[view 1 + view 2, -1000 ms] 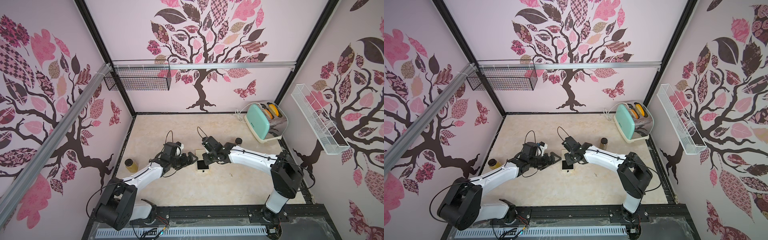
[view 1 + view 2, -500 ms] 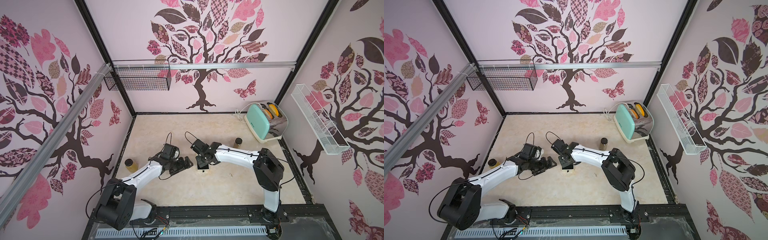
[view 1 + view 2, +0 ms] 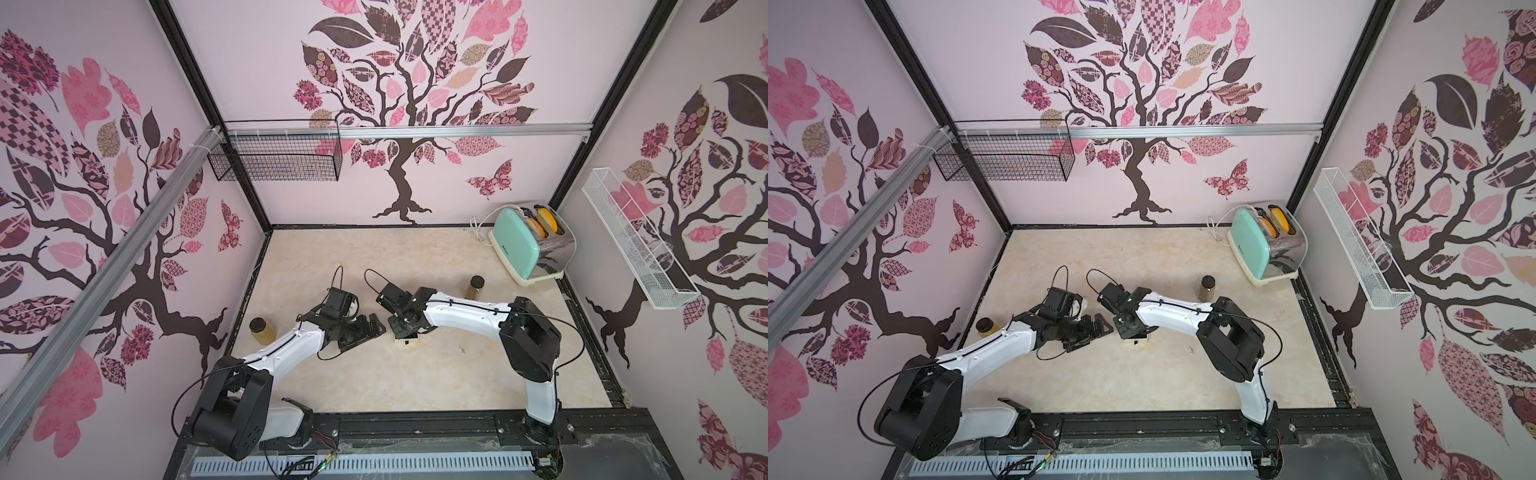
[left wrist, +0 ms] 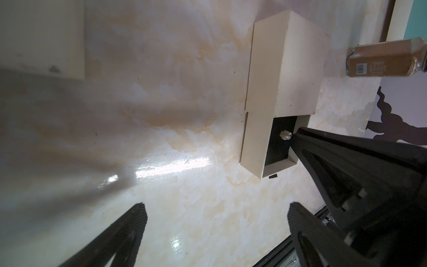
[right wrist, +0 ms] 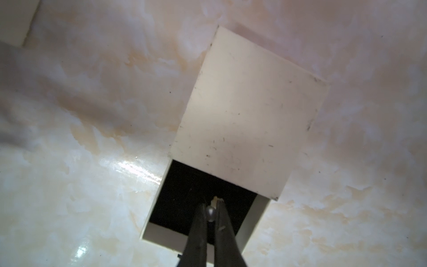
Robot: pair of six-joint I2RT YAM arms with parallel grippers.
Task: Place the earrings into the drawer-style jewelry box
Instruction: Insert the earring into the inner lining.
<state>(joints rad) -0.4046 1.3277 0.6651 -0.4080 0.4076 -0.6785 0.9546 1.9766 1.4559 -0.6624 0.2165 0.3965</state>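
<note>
The right gripper (image 5: 211,209) is clenching a tiny silvery pearl-like earring (image 5: 210,213) between its fingertips, over the black-lined open drawer (image 5: 182,194) of the cream rectangular jewelry box (image 5: 245,115); the left gripper (image 4: 216,210) is gaping wide beside the box, grasping nothing, above the marbled beige table (image 4: 161,115).

Barcode on brown jar (image 4: 385,61) label; print beside it unreadable; toaster (image 3: 517,245) logo illegible

Two jars (image 3: 261,330) (image 3: 475,287), one toaster (image 3: 528,245), one jewelry box (image 4: 298,69)
</note>
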